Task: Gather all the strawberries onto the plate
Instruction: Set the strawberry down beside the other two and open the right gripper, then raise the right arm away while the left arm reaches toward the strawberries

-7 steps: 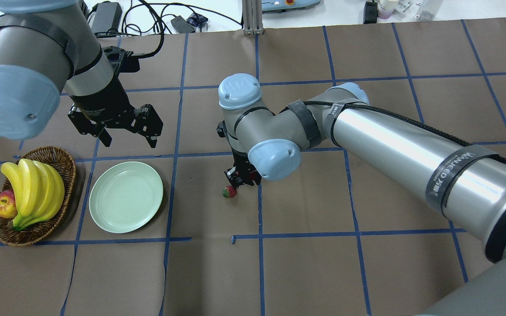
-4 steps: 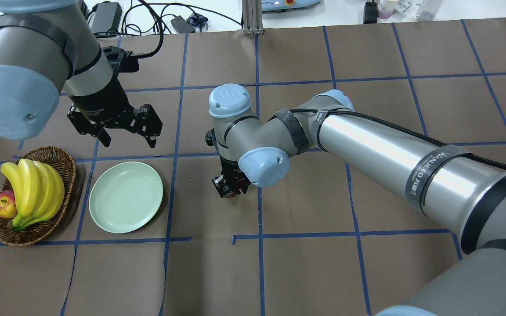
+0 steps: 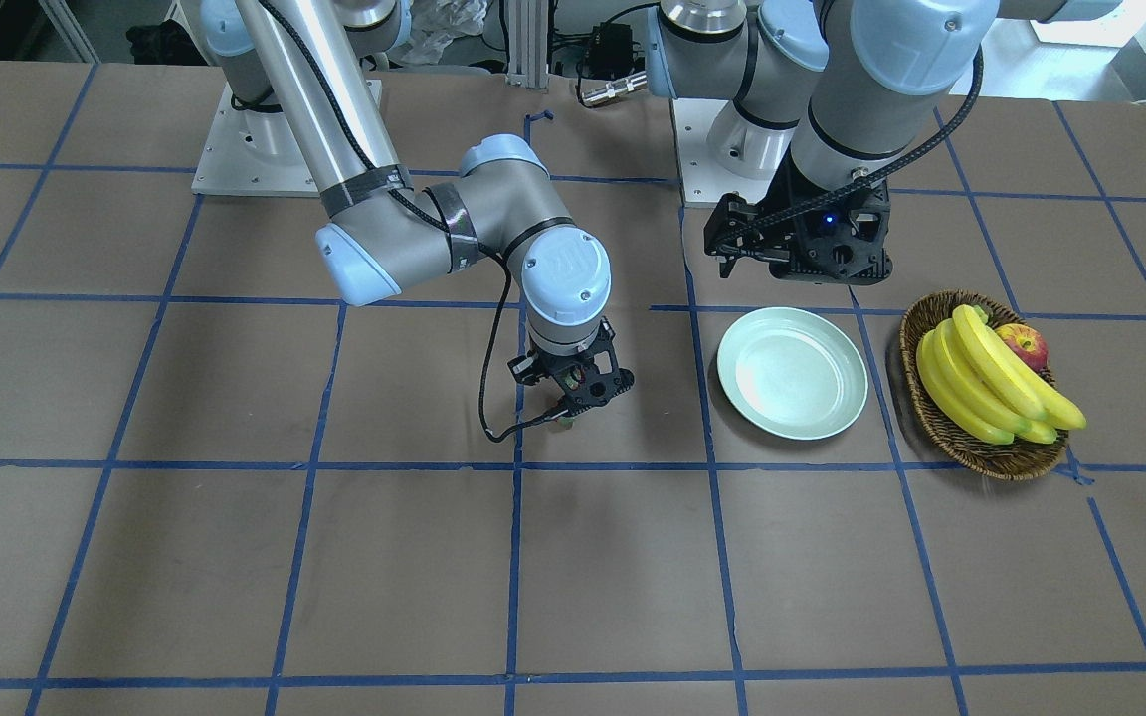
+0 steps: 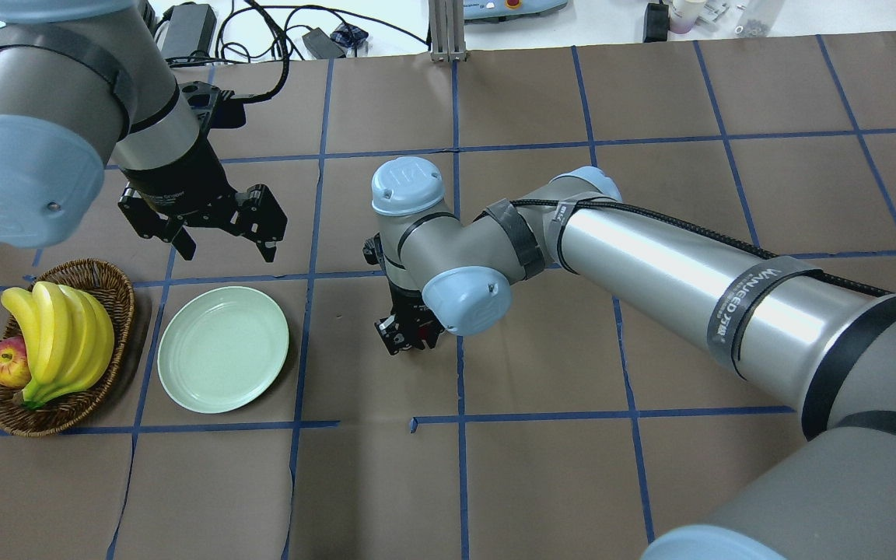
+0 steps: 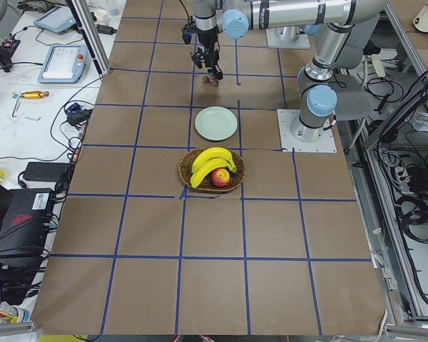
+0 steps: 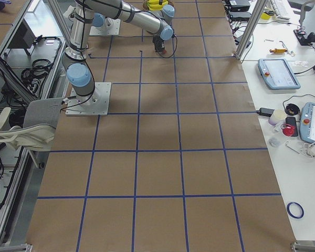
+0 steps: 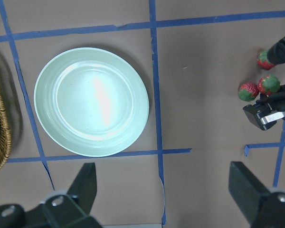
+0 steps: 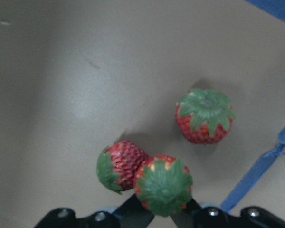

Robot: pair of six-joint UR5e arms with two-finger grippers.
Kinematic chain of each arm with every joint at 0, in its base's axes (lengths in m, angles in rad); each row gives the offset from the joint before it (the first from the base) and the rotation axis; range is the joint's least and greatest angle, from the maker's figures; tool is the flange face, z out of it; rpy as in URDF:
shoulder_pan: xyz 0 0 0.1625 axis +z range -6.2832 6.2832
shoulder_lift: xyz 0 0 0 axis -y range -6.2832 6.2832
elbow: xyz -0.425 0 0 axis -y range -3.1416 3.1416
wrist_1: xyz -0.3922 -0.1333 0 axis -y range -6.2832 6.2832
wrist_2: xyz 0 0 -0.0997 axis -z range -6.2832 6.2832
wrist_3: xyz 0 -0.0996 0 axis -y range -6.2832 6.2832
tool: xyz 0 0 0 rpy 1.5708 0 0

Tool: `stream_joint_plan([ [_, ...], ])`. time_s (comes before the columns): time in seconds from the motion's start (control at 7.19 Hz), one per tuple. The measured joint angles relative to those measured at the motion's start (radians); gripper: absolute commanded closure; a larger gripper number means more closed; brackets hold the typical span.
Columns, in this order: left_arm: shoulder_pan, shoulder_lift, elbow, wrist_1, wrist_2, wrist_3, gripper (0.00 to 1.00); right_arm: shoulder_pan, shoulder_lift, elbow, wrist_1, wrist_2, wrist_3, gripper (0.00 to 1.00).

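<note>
Student: Right wrist view: what does the right hand (image 8: 164, 205) hold?
Instructor: Its two fingers (image 8: 130, 209) rise from the bottom edge and pinch in on the nearest strawberry (image 8: 164, 187); it reads as gripped. Whether it is clear of the surface (image 8: 85, 71) cannot be told. A second strawberry (image 8: 119, 167) lies on its side, touching the first at its left. The third strawberry (image 8: 204, 116) stands alone, upper right of centre. A top-down approach probably suits fruit this small: the fingers can close on one without sweeping the neighbours.

Student: Left wrist view: where is the goal?
Instructor: The plate (image 7: 91, 100) fills the left half, empty. The three fruits cluster at the right edge, off the plate. The left hand (image 7: 165, 183) shows its fingers spread wide at the bottom corners: open, holding nothing.

Student: Overhead view: why does that hand sit there?
Instructor: It hangs just beyond the plate, upper left of the frame, likely to leave the plate's approach clear for the right arm (image 4: 650, 264). The basket (image 4: 117, 311) with bananas (image 4: 67, 334) and an apple (image 4: 6, 364) lies left of the plate and is no part of the job.

Student: Front and side views?
Instructor: The front view places the right hand left of the plate, bare surface between. The side views are too small to add anything about either hand.
</note>
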Motion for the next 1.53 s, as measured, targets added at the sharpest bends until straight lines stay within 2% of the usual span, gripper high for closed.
stream_joint_plan([
  [0.14, 0.000, 0.000, 0.000, 0.000, -0.001, 0.000, 0.00, 0.000, -0.001, 0.000, 0.000, -0.001, 0.001, 0.27],
  [0.28, 0.000, 0.000, -0.001, 0.000, -0.001, 0.000, 0.00, 0.000, -0.003, 0.000, 0.000, -0.001, 0.001, 0.27],
  [0.42, 0.000, 0.000, -0.001, -0.001, -0.001, 0.000, 0.00, -0.001, -0.006, -0.003, 0.001, 0.000, 0.002, 0.19],
  [0.56, 0.000, 0.000, -0.001, -0.001, -0.002, 0.000, 0.00, -0.002, -0.014, -0.006, 0.003, -0.003, 0.006, 0.04],
  [0.7, 0.000, 0.000, -0.001, -0.001, -0.002, 0.000, 0.00, -0.005, -0.037, -0.010, 0.011, -0.009, 0.007, 0.00],
  [1.25, 0.000, -0.001, -0.001, -0.003, -0.001, -0.001, 0.00, -0.076, -0.174, -0.013, 0.170, -0.065, -0.004, 0.00],
  [1.53, -0.003, -0.004, -0.001, 0.002, -0.004, -0.002, 0.00, -0.175, -0.266, -0.029, 0.258, -0.075, -0.011, 0.00],
])
